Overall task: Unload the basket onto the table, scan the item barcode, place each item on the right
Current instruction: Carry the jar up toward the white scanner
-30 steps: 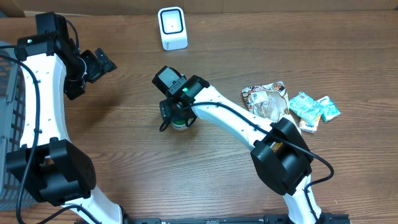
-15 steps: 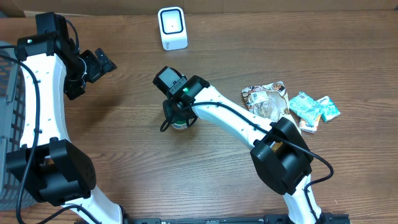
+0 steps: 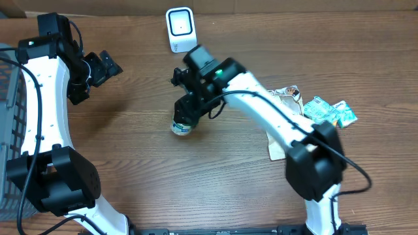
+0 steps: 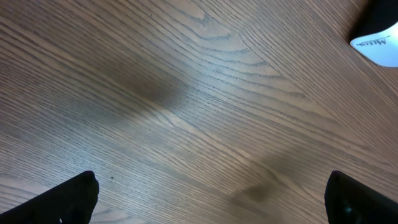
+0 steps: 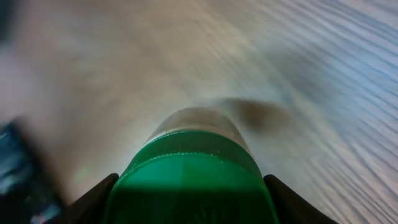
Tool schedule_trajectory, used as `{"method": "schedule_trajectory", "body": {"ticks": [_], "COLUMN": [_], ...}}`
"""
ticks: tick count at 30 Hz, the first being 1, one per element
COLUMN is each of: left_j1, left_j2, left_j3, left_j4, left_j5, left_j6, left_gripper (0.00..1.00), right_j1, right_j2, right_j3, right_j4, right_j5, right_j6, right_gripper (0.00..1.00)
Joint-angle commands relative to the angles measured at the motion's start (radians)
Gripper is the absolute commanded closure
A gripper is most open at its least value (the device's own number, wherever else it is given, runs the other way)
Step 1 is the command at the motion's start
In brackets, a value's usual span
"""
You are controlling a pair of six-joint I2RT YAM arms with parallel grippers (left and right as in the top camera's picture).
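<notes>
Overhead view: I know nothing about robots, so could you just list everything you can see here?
scanner: one, white, top centre of the table
jar: one, green lid and pale body, tilted near the middle, gripped by the right hand
wrapper: one, brown and white, crumpled, right side, partly hidden by the arm
teal packets: at least two, far right, beside the wrapper
basket: one, grey, left edge
table: one, brown wood grain
left hand: one, black on a white arm, upper left, open and empty
right hand: one, black on a white arm, centre, closed on the jar
</notes>
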Motion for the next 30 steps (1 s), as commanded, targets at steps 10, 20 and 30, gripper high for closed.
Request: {"method": "schedule_trajectory", "body": {"ticks": [10, 20, 30], "left_j1": [-0.010, -0.010, -0.010], "left_j2": [0.012, 0.012, 0.012], "left_j3": [0.003, 0.003, 0.003], "left_j4": [0.000, 0.000, 0.000], "left_j5": [-0.006, -0.006, -0.006], "left_j6": [0.008, 0.008, 0.008], "left_gripper": [0.00, 0.01, 0.00], "right_j1": [-0.198, -0.252, -0.254], "right_j2": [-0.199, -0.200, -0.200], "right_j3": [0.050, 0.050, 0.050], "right_j4": [-0.159, -0.240, -0.233], "right_j5": [-0.589, -0.716, -0.837], "right_j6": [-0.562, -0.938, -1.144], "right_gripper": [0.43, 0.43, 0.39]}}
